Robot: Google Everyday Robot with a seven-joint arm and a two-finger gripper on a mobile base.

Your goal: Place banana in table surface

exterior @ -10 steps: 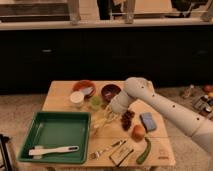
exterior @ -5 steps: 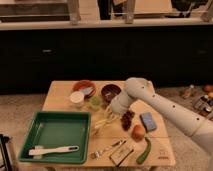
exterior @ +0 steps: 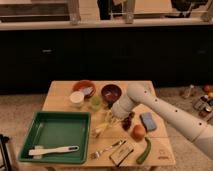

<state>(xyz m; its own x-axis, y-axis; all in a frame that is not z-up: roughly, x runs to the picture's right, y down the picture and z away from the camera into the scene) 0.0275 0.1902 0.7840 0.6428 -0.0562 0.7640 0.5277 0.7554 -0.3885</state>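
Note:
The banana point(exterior: 102, 126), pale yellow with splayed strands, lies slanted just right of the green tray, over the light tan table surface point(exterior: 60, 92). I cannot tell whether it rests on the wood or hangs just above it. My gripper point(exterior: 115, 115) is at the end of the white arm that reaches in from the right. It sits right at the banana's upper end, between the dark bowl and the grapes. The arm's wrist hides the place where gripper and banana meet.
A green tray point(exterior: 52, 131) with a white spatula point(exterior: 52, 150) fills the table's left. A red bowl point(exterior: 84, 88), dark bowl point(exterior: 111, 92), white cup point(exterior: 76, 98) and green cup point(exterior: 96, 102) stand behind. Grapes point(exterior: 128, 121), blue sponge point(exterior: 148, 121), orange fruit point(exterior: 138, 132), green vegetable point(exterior: 144, 151) and fork point(exterior: 106, 149) lie right and front.

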